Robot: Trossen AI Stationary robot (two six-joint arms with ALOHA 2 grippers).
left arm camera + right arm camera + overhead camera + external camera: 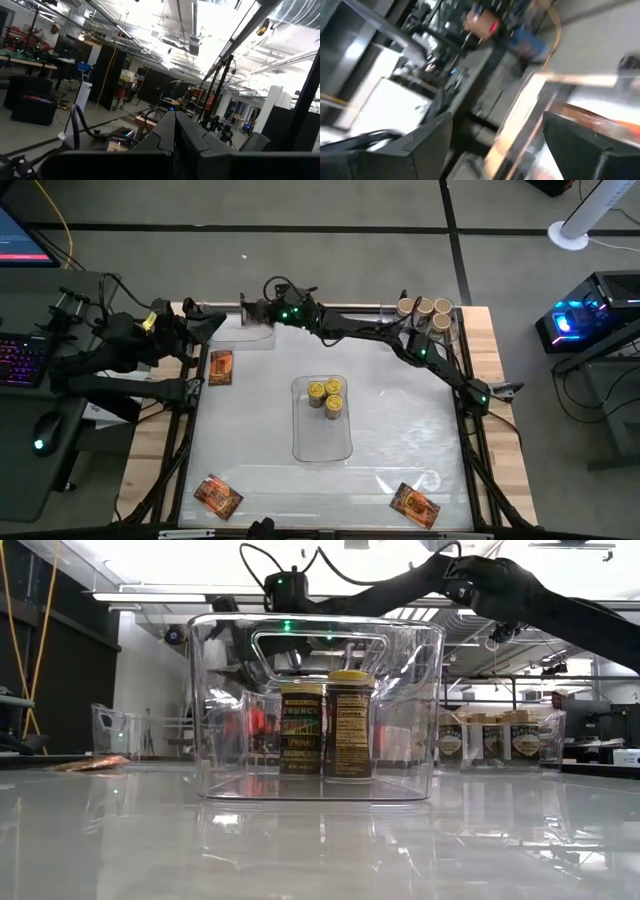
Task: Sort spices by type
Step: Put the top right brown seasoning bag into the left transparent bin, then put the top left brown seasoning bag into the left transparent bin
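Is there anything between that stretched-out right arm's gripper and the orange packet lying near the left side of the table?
Only the clear tray's near part. The right gripper is at the table's far edge, over a clear tray, open. The packet lies flat on the table just nearer, uncovered, with the tray's near part in between. The left gripper waits beside it.

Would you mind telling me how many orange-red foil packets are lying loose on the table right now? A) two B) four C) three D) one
C: the high view shows one packet by the left edge and two near the front, at and.

jar label [301, 730] reads "SPRINKLE"
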